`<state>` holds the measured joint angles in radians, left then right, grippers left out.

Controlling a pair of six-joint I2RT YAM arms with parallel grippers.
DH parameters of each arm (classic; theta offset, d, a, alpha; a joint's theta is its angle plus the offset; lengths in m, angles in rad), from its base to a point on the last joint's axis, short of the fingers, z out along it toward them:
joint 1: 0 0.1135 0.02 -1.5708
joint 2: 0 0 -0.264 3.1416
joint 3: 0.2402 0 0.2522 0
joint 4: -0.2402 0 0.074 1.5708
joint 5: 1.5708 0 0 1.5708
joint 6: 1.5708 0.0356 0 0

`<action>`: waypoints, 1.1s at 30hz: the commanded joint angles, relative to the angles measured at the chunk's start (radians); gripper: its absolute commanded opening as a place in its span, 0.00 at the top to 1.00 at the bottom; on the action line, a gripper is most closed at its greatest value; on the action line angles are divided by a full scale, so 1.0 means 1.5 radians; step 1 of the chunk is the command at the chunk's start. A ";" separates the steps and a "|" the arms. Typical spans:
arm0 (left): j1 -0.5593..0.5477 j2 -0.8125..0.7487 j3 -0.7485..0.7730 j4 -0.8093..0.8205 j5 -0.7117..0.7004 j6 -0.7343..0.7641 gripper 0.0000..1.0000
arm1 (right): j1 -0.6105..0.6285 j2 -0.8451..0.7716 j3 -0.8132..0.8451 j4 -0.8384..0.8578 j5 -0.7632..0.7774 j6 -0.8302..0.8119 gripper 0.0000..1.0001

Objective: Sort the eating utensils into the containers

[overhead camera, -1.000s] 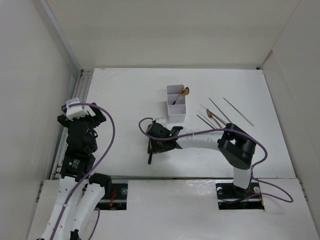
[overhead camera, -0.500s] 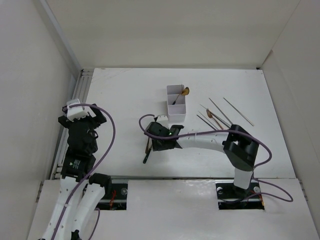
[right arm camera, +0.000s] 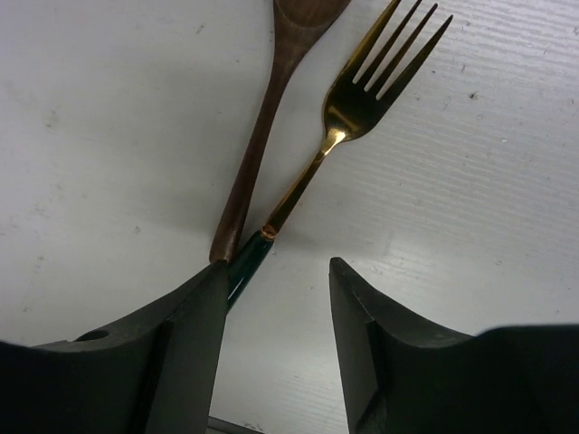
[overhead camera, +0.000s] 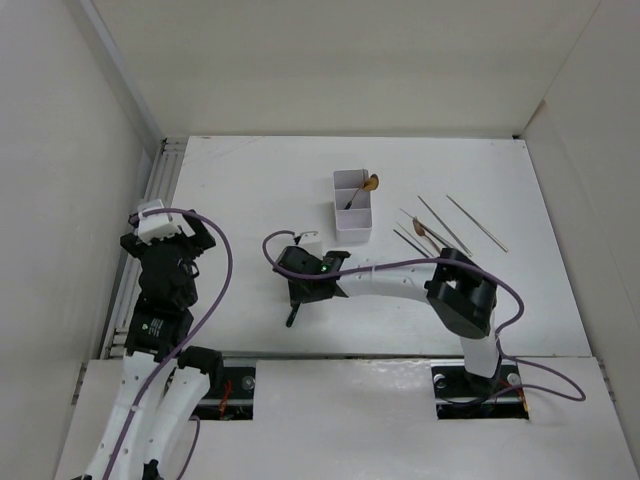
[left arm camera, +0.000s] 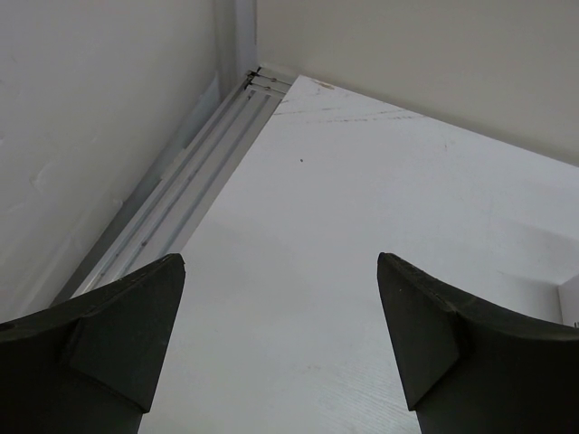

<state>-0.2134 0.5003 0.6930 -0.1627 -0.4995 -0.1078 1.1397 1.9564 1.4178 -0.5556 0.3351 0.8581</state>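
Right fingers: the right fingers point(right arm camera: 181, 362) stand partly apart, low over the white bench point(overhead camera: 250, 180). One of them covers the tail of a gold-headed fork with a slim dark handle point(right arm camera: 366, 95). The gap is far wider than the handle, so nothing is gripped.
Why there: the handle's end points back under one finger. Closing with a finger on each side would likely catch it across its narrow width.
Fork's place: flat on the bench, left of the middle and toward the near side, well apart from the box.
Neighbour: a brown wooden spoon point(right arm camera: 258, 154) lies just beside the fork. The two handles meet, or nearly meet, close to one finger.
Risk: closing here may pinch both handles at once or push the spoon aside.
Box: a white rectangular plastic box with three compartments point(overhead camera: 353, 237) sits mid-bench, beyond the right arm. A gold-headed spoon point(overhead camera: 367, 185) leans out over its far end. I cannot tell which compartment holds it.
Chopsticks: long thin chopsticks point(overhead camera: 476, 222) lie loose on the bench to the right of the box, unsorted.
Left fingers: the left fingers point(left arm camera: 127, 334) are spread wide and empty, raised by the bench's left edge and facing the far corner. That probably keeps them out of the right arm's way.
Step in hand: most likely lining up to grasp the fork. Most of the sorting is not yet done.
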 commanded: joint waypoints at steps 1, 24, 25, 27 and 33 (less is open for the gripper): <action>0.003 -0.001 -0.006 0.027 -0.015 -0.006 0.15 | 0.004 0.002 0.003 -0.002 0.004 0.011 0.47; 0.003 -0.001 0.000 0.027 -0.027 0.019 0.14 | 0.010 0.003 -0.054 -0.031 -0.014 0.010 0.74; 0.003 -0.001 0.000 0.033 -0.027 0.019 0.14 | 0.010 -0.005 -0.054 -0.051 -0.007 0.010 0.74; 0.003 -0.001 0.000 0.033 -0.027 0.019 0.14 | 0.010 -0.015 -0.072 -0.063 0.002 0.010 0.74; 0.003 -0.001 0.000 0.033 -0.008 0.013 0.14 | 0.010 -0.040 -0.099 -0.054 -0.009 -0.039 0.62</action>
<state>-0.2134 0.5018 0.6781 -0.1570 -0.5232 -0.0879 1.1450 1.9064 1.2781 -0.5880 0.3283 0.8436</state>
